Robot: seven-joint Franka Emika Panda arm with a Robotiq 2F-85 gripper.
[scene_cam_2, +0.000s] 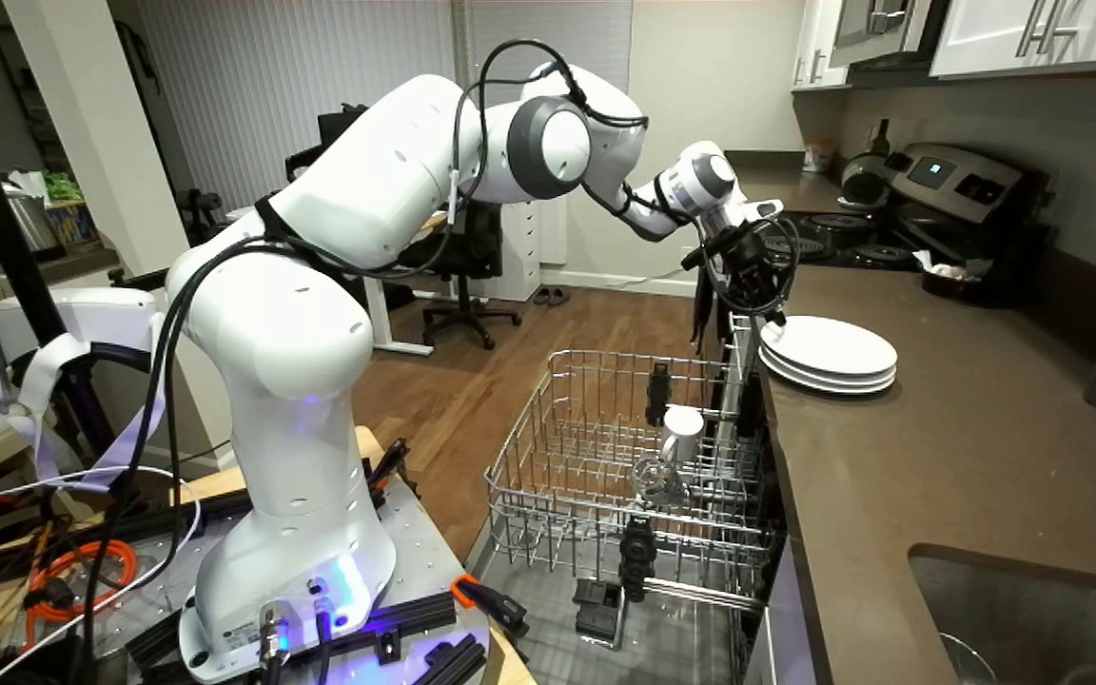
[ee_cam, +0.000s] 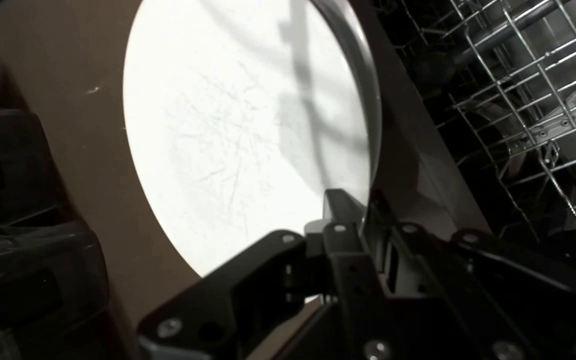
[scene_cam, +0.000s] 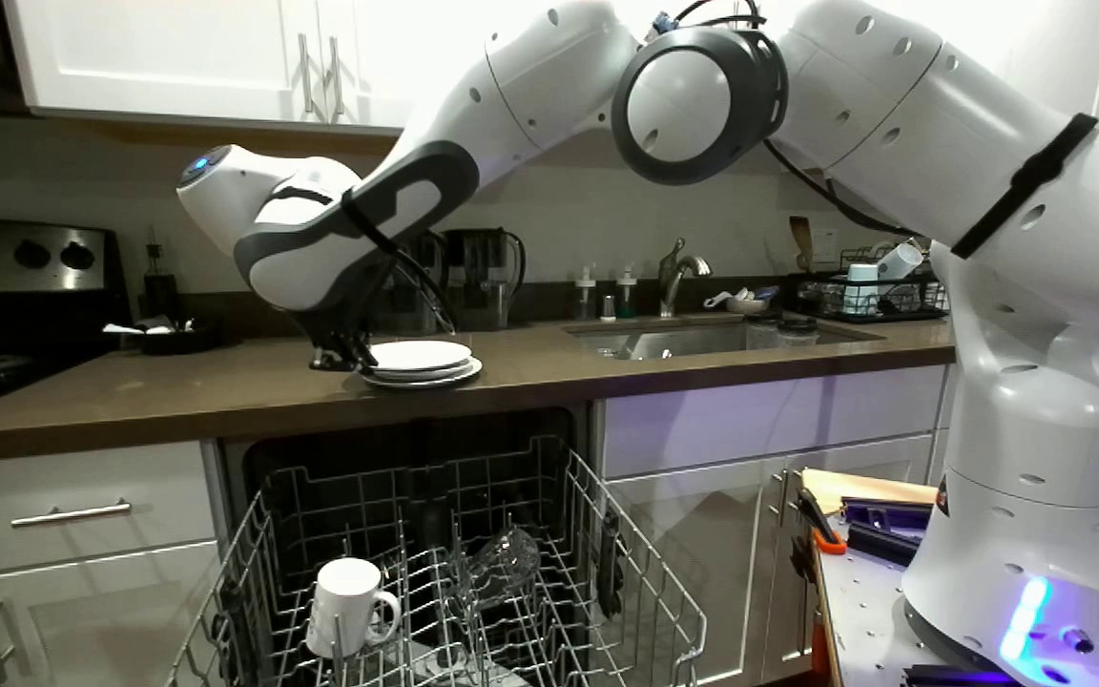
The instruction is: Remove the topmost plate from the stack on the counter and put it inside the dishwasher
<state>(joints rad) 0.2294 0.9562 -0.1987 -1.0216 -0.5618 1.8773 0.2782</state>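
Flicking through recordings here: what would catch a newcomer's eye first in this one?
First comes the big white robot arm, arching across both exterior views. Next is its black gripper, clamped on the rim of the topmost plate of the stack near the front edge of the counter. Below that is the open dishwasher, its pulled-out rack holding a white mug and a clear glass.

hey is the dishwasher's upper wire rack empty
No, in an exterior view the upper wire rack holds a white mug and a clear glass.
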